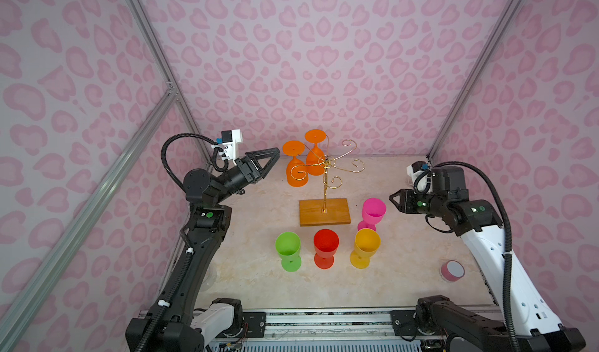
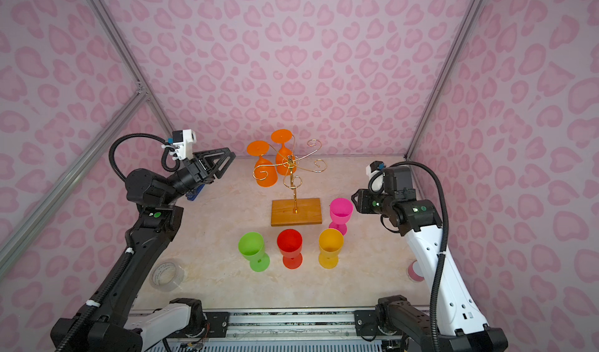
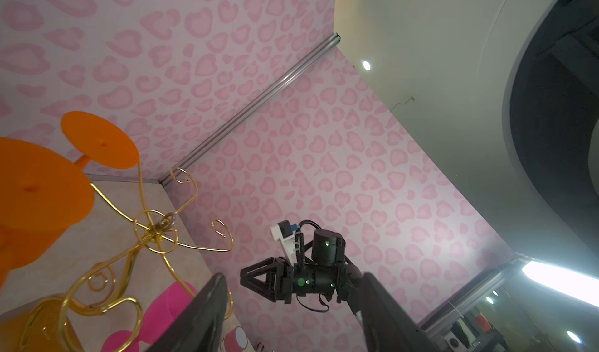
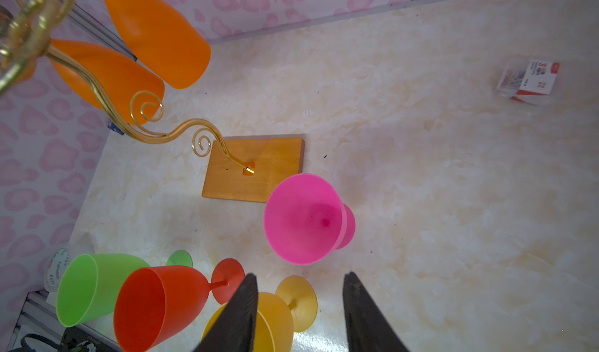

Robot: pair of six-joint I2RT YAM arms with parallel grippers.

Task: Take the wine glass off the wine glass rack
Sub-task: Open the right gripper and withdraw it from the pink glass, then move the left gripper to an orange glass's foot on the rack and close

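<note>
The left gripper (image 1: 275,155) hangs partly open and empty, near the wine glass rack (image 1: 325,188). On the rack the front orange wine glass (image 1: 296,172) and the rear orange wine glass (image 1: 313,164) hang foot-up. The right gripper (image 1: 391,200), moderately parted, holds nothing beside the pink glass (image 1: 373,209) at the rack's base. The green glass (image 1: 287,246), red glass (image 1: 325,245) and yellow glass (image 1: 366,245) stand upright before the rack.
</note>
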